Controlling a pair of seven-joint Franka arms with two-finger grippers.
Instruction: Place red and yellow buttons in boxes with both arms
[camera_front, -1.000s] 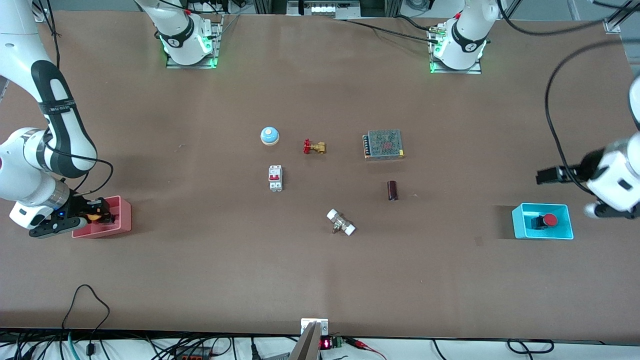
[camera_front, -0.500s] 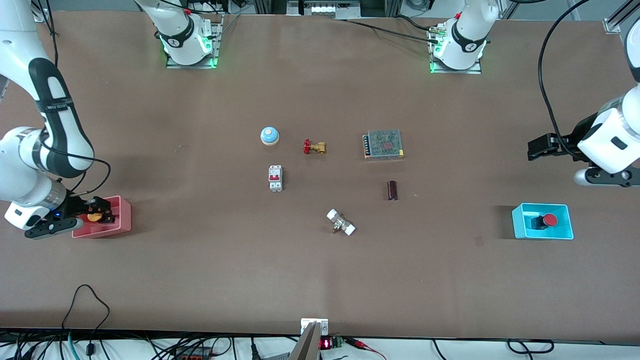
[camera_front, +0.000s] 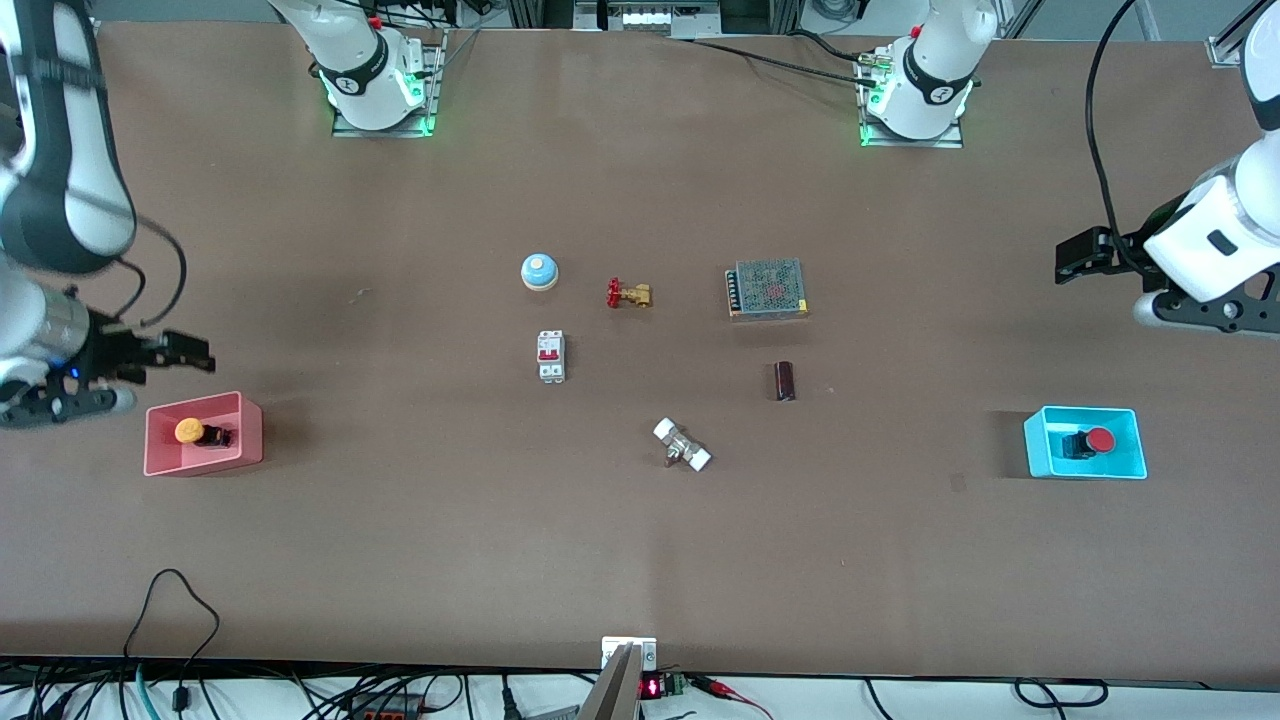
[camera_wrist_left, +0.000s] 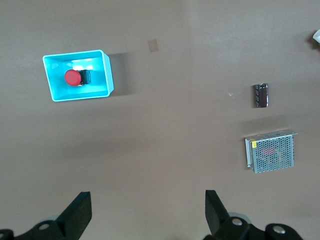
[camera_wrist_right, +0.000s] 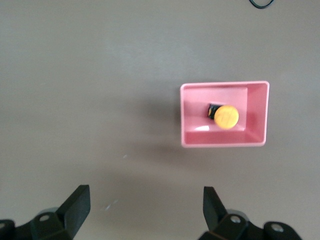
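Note:
The orange-yellow button (camera_front: 190, 431) lies in the pink-red box (camera_front: 203, 434) at the right arm's end of the table; both also show in the right wrist view, button (camera_wrist_right: 226, 116) in box (camera_wrist_right: 224, 114). The red button (camera_front: 1099, 440) lies in the cyan box (camera_front: 1086, 442) at the left arm's end; the left wrist view shows this button (camera_wrist_left: 72, 77) in its box (camera_wrist_left: 77, 75). My right gripper (camera_front: 188, 353) is open and empty, up over bare table beside the pink-red box. My left gripper (camera_front: 1078, 256) is open and empty, raised over bare table beside the cyan box.
Mid-table lie a blue dome bell (camera_front: 539, 270), a brass valve with red handle (camera_front: 628, 294), a white circuit breaker (camera_front: 551, 356), a metal mesh power supply (camera_front: 767, 289), a dark cylinder (camera_front: 785, 381) and a white-ended fitting (camera_front: 682, 445).
My right gripper let go of the orange-yellow button, which now lies in the pink-red box, and rose away from it. My left gripper lifted farther up from the cyan box.

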